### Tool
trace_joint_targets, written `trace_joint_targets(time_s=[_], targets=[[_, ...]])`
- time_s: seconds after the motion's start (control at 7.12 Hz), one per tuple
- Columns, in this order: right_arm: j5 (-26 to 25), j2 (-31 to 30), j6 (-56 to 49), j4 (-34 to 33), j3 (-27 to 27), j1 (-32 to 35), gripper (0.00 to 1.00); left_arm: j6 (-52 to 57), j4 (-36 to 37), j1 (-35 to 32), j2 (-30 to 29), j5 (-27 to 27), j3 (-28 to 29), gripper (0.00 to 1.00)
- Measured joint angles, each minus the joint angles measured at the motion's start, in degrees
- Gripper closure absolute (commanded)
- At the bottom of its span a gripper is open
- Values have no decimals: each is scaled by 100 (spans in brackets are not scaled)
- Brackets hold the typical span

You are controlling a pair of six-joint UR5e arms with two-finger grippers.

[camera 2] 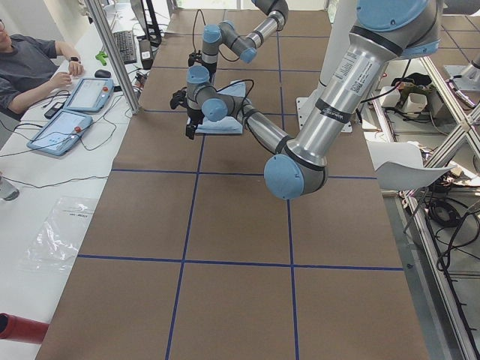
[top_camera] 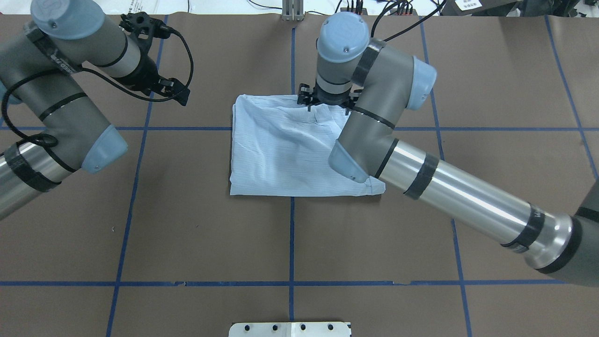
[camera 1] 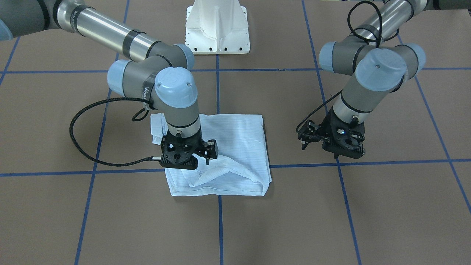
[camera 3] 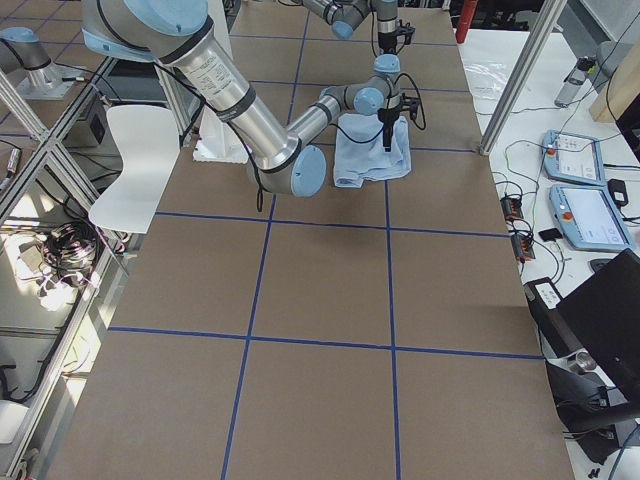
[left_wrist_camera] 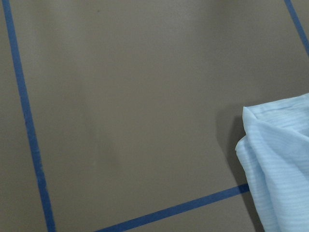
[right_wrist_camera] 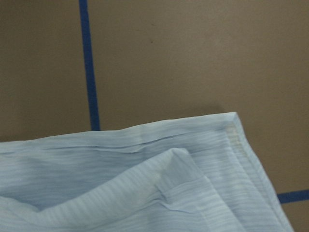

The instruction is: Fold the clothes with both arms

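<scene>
The clothes are one light blue striped shirt (camera 1: pixel 235 147), folded into a rough square in the middle of the brown table (top_camera: pixel 281 154). My right gripper (camera 1: pixel 208 154) hangs just above the shirt's edge on the far side from the robot (top_camera: pixel 309 100). It looks open and holds no cloth. The right wrist view shows only a flat corner of the shirt (right_wrist_camera: pixel 145 183) with a small fold. My left gripper (camera 1: pixel 306 138) is apart from the shirt, over bare table (top_camera: pixel 178 93), open and empty. A shirt corner (left_wrist_camera: pixel 280 159) shows at the right edge of the left wrist view.
Blue tape lines (top_camera: pixel 291 210) divide the table into squares. The white pedestal base (camera 1: pixel 217 29) stands at the robot's side. A person (camera 2: pixel 30 67) sits at a desk with tablets (camera 2: pixel 64 127) beyond the table. A white chair (camera 3: pixel 130 150) stands beside the table.
</scene>
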Motion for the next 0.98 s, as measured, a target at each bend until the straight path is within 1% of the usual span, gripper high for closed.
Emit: trace_joint_targets(time_s=[0.14,0.28,0.42,0.56,0.7,0.84,0.98], targets=[[282,-362,-789,-468,468,327,0,413,294,-132,186,-5,-316,0],[602,-866,-1684,-828,981,722,0,916,566,-332,395,-14,-579,0],[795,-1379,-2519,-1102,1445,1090,0,1501,811,-585,572,-31,-737,0],[888,-1798,-3241,-1354,1810,1391,0,2021,949,-858,753,-102,-805,0],[1004,-2212,-3854,-1565,2129,1653,0,2471,984,-1155,1000,-296,-824,0],[1180,-2659,-4362,-1650,2379,1920,0,2795,973,-1460,1249,-495,-823,0],[1313,-3130,-4838,-1669,2610,2199,0,2933,949,-1759,1508,-573,-812,0]])
